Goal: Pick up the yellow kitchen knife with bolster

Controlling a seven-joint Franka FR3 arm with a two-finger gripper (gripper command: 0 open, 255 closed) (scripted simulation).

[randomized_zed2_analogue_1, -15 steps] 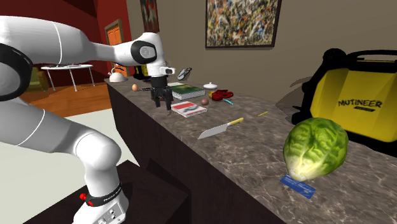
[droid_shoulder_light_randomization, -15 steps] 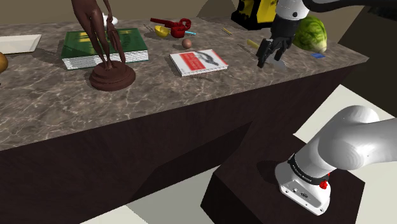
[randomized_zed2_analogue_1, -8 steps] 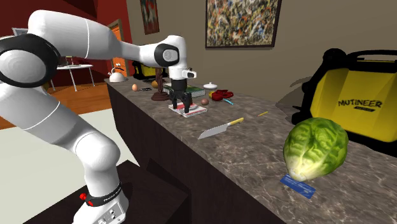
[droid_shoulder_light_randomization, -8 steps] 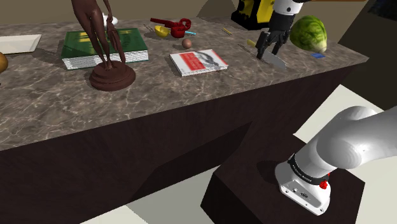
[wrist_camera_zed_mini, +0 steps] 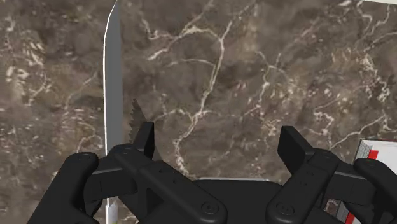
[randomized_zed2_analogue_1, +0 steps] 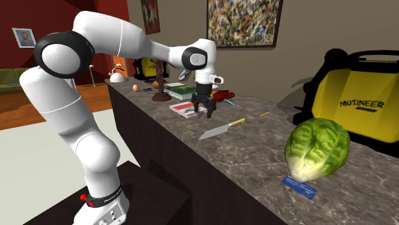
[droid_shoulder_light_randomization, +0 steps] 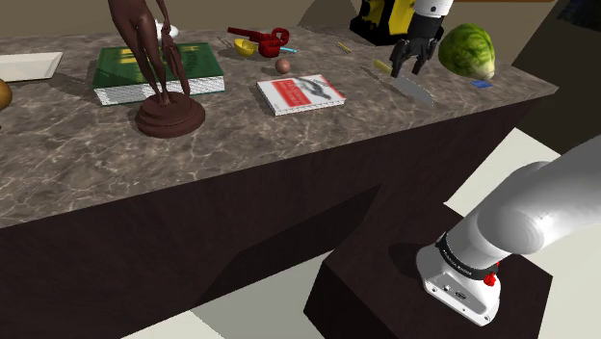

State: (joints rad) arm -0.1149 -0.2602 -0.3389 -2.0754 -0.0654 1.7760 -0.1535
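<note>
Hovering above the dark marbled countertop [droid_shoulder_light_randomization: 289,144] with the gripper [droid_shoulder_light_randomization: 412,60] spread wide and clasping nothing. Seeing bare stone between the fingers [wrist_camera_zed_mini: 143,141] in the wrist view. Spotting the knife [randomized_zed2_analogue_1: 216,131] flat on the counter: grey blade, yellow handle, handle end pointing toward the yellow machine [randomized_zed2_analogue_1: 367,105]. Placing the blade just outside one finger, not in the gap, not touched. Finding a red-and-white book [droid_shoulder_light_randomization: 300,93] corner past the other finger. Reading the second exterior view as gripper between book and knife, above the surface. Reading the shoulder view as gripper over the knife's handle-side half; cannot tell exact overlap. Noting the green cabbage [droid_shoulder_light_randomization: 469,50] beyond the knife toward the shoulder view's right, blue card [randomized_zed2_analogue_1: 299,186] just beside it. Noting well apart toward the shoulder view's left: brown statue [droid_shoulder_light_randomization: 164,96] standing beside a green book [droid_shoulder_light_randomization: 197,67].
</note>
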